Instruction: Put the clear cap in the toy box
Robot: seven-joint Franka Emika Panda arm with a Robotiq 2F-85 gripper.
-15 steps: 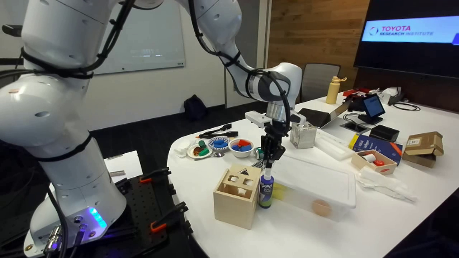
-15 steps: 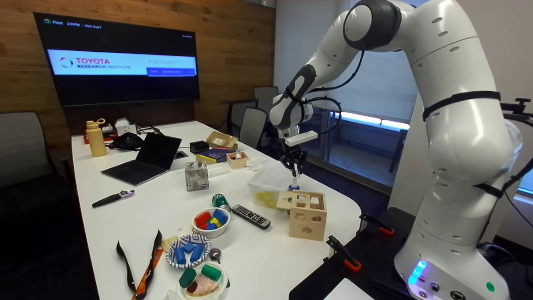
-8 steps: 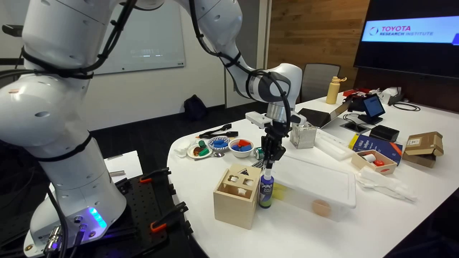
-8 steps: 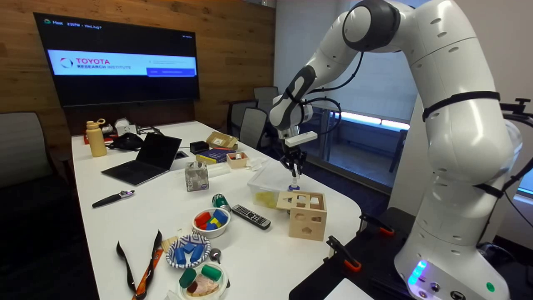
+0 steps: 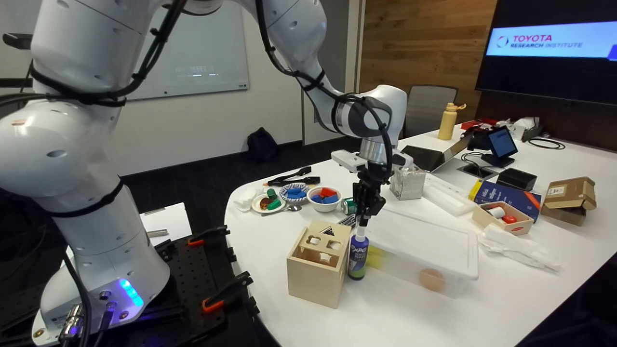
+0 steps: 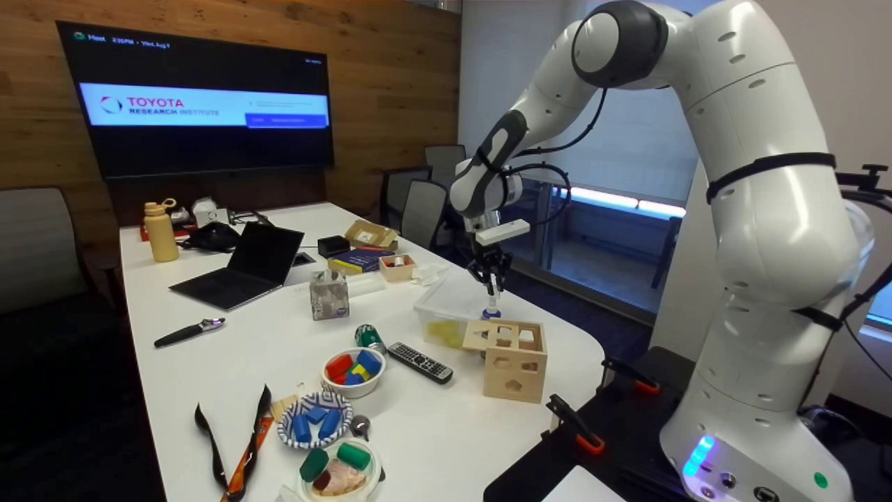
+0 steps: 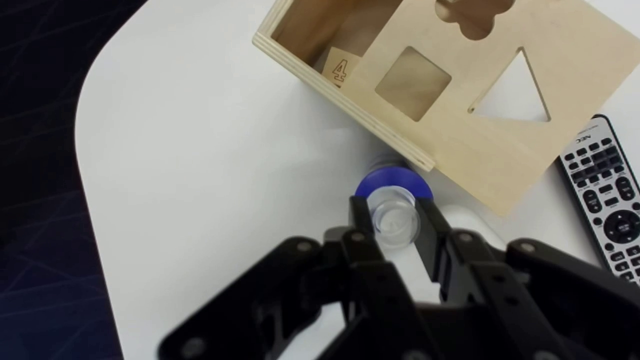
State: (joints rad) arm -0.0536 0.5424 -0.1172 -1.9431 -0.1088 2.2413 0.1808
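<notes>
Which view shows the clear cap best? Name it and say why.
The wrist view: it looks down on the clear cap up close, framed by the pincer. Both exterior views show it small and from the side, atop the EXPO bottle.

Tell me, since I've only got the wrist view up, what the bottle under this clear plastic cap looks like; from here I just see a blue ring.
Observer: In an exterior view, it is an upright, cylindrical, blue-violet and green bottle printed EXPO.
Operator: Does the pale wooden toy box have any openings besides those on top?
Observer: Yes. In an exterior view, one of its side walls has shape cut-outs too.
Operator: And what is past the black-and-silver remote control, outside my picture?
Observer: A green and silver can, just off one end of it in an exterior view.
</notes>
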